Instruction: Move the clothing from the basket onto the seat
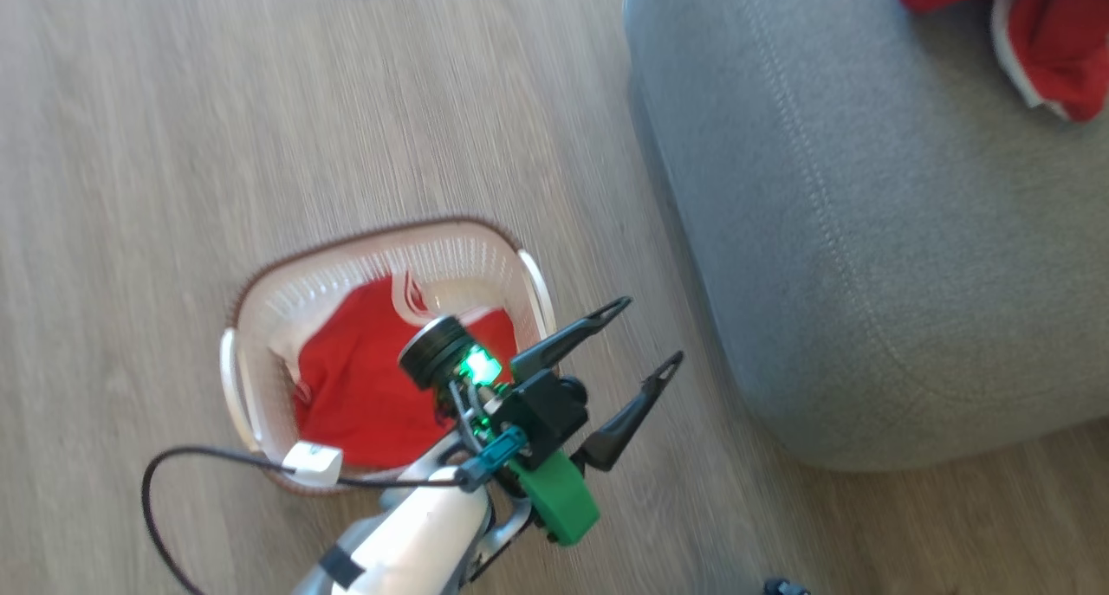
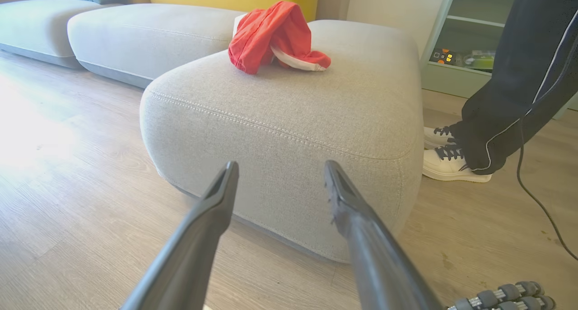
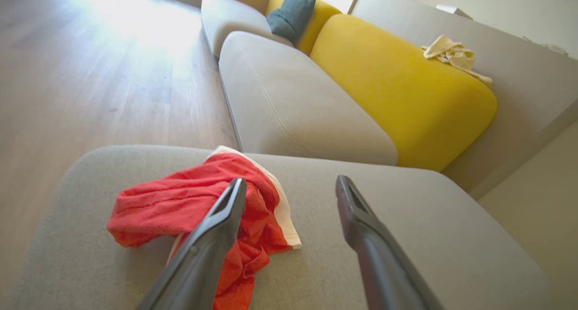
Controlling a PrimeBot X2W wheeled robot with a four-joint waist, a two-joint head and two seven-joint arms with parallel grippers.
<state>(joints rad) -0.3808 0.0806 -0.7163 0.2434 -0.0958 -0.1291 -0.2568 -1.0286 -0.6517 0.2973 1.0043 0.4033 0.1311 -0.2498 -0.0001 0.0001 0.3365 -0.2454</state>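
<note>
**Head view.** The cream basket stands on the wooden floor at lower centre-left. One red garment lies crumpled inside it, with white trim showing near the upper wall. The left gripper appears at lower centre, its body overlapping the basket's right rim in the picture. Its two dark fingers are spread wide and point to the upper right, with nothing between them. The grey seat fills the right half, and a second red garment rests on it in the upper right corner.

**Left wrist view.** The left gripper's parted jaws frame the rounded corner of the seat from low down, with the second red garment bunched on top at upper centre. A person's dark trouser leg and white shoes stand at the right, just beside the seat.

**Right wrist view.** The right gripper is above the seat, jaws fully apart and empty. The finger on the left of the frame overlaps the second red garment at lower left, and contact cannot be judged. A yellow cushion lies at upper right
</note>
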